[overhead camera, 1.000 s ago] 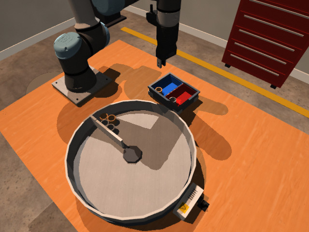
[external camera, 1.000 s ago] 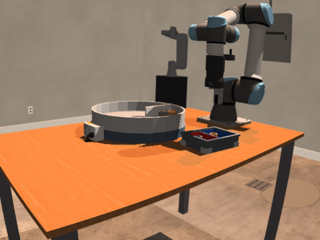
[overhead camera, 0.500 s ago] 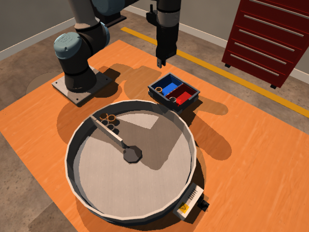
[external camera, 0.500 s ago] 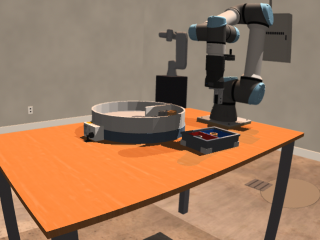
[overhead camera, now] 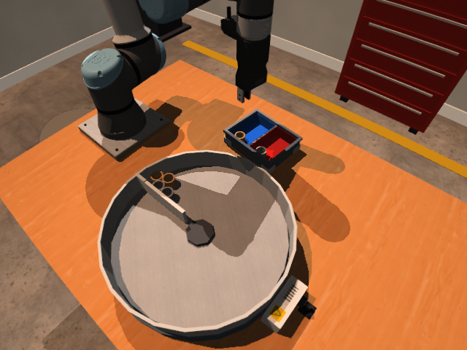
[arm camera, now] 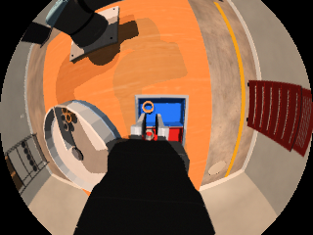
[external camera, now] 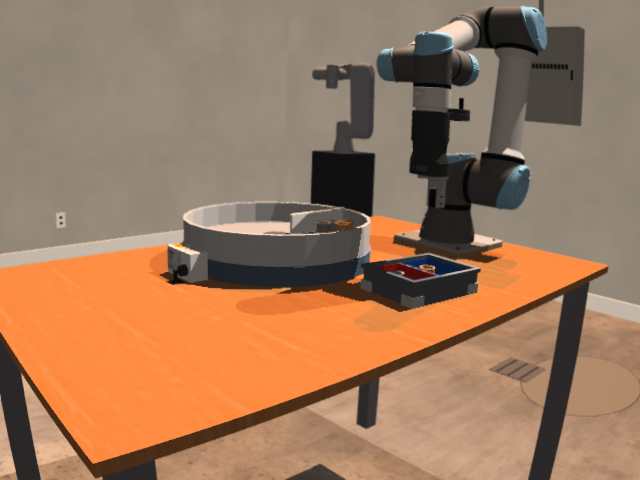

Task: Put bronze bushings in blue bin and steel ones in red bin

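With the gripper (overhead camera: 244,95) (external camera: 435,193) (arm camera: 151,119) hovering above the bins, its fingers are standing partly apart, gripping nothing. Top view: two bronze bushings (overhead camera: 174,177) (external camera: 343,223) (arm camera: 68,117) and two steel bushings (overhead camera: 172,190) (external camera: 324,225) are sitting at 11 o'clock on the turntable (overhead camera: 181,282) (external camera: 268,250) (arm camera: 90,142), by the divider (overhead camera: 166,199) (external camera: 305,222). One bronze ring (overhead camera: 239,131) (external camera: 427,266) (arm camera: 148,102) is resting toward 8 o'clock in the blue bin (overhead camera: 260,132) (external camera: 449,267) (arm camera: 171,109); one steel ring (overhead camera: 260,147) (arm camera: 150,130) is lying toward 8 o'clock in the red bin (overhead camera: 279,147) (external camera: 413,270) (arm camera: 173,133).
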`<state>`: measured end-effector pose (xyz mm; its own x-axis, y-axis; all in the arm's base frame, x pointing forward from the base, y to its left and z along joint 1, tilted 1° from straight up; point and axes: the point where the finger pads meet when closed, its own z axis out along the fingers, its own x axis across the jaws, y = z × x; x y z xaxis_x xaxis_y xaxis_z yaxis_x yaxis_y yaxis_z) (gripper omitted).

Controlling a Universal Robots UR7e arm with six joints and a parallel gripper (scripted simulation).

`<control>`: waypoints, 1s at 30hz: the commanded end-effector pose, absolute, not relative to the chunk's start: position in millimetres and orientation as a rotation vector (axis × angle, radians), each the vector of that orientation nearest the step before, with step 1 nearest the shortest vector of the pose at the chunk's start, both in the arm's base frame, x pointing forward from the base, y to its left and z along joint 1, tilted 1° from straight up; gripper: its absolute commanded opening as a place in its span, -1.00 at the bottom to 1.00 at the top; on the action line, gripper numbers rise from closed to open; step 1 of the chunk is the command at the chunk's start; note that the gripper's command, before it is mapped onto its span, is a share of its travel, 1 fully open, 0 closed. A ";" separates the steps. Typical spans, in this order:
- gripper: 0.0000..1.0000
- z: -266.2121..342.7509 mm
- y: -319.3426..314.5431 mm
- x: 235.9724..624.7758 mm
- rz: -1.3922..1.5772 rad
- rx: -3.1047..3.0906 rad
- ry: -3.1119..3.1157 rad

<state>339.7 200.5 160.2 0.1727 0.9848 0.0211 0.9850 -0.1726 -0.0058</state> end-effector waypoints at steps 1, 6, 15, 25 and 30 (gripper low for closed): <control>-0.16 160.6 200.6 340.0 -0.021 -2.392 -2.009; -0.21 159.1 189.7 339.5 -0.021 -2.390 -2.011; -0.21 150.3 124.8 336.2 -0.021 -2.380 -2.024; -0.21 143.0 70.7 333.5 -0.021 -2.371 -2.034; -0.21 138.6 38.2 331.8 -0.021 -2.366 -2.041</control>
<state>331.9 57.4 140.6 0.1520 0.9882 0.0162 0.9884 -0.1519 -0.0068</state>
